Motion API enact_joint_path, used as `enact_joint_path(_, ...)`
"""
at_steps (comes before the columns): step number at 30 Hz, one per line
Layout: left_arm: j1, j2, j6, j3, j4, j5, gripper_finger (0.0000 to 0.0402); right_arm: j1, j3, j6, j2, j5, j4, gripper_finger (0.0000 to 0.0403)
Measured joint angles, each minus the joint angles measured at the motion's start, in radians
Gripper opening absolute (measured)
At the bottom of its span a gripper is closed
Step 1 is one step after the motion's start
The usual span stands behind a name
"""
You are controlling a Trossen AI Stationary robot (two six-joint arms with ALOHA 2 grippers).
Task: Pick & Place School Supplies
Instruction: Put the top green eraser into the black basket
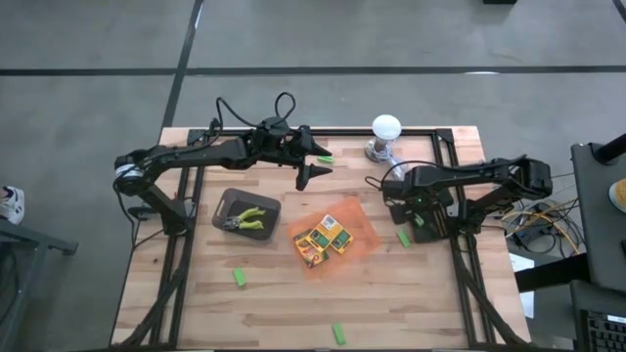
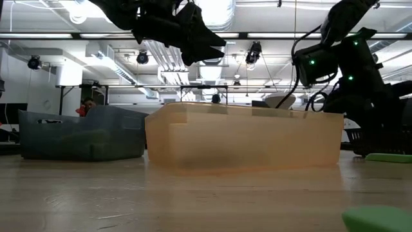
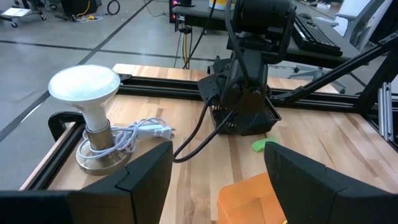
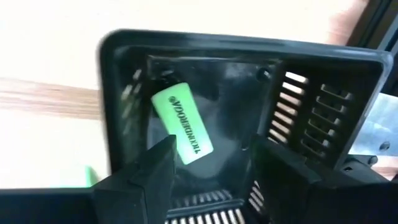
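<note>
My right gripper (image 4: 217, 180) is open and points down into a black slotted basket (image 4: 311, 99) at the table's right (image 1: 419, 217). A bright green stubby piece (image 4: 182, 127) lies flat on the basket's floor between and beyond the fingers, apart from them. My left gripper (image 3: 217, 180) is open and empty, raised above the far middle of the table (image 1: 315, 168). Crayon boxes (image 1: 323, 240) lie in the orange tray (image 1: 364, 238). One plier-like tool lies in a grey bin (image 1: 227, 203). Loose green pieces lie on the table (image 1: 239, 279), (image 1: 338, 333), (image 1: 403, 238).
A white round-headed lamp (image 1: 385, 131) with its coiled cable (image 3: 140, 132) stands at the far edge, right of my left gripper. Black frame rails (image 1: 445, 147) run along the table's edges. In the low view the orange tray (image 2: 244, 138) and grey bin (image 2: 84, 135) stand mid-table.
</note>
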Motion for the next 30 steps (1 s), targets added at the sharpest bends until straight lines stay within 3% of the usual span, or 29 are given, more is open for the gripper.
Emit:
enact_joint_path(16,0.0,0.0,0.0,0.0,0.0,-0.009,0.0259,0.0,0.237,-0.084,-0.002,0.003,-0.155,0.0158)
enact_joint_path(22,0.004,0.0,0.022,0.0,-0.015,-0.163,0.0259,0.0,0.346,-0.194,-0.002,0.014,-0.156,0.0153)
enact_joint_path(25,0.007,0.0,0.045,0.0,-0.036,-0.227,0.0259,0.001,0.391,-0.253,-0.002,0.078,-0.132,0.0154)
enact_joint_path(30,0.005,-0.011,0.039,0.0,-0.043,-0.234,0.0259,0.0,0.462,-0.373,-0.002,0.229,-0.023,0.0157)
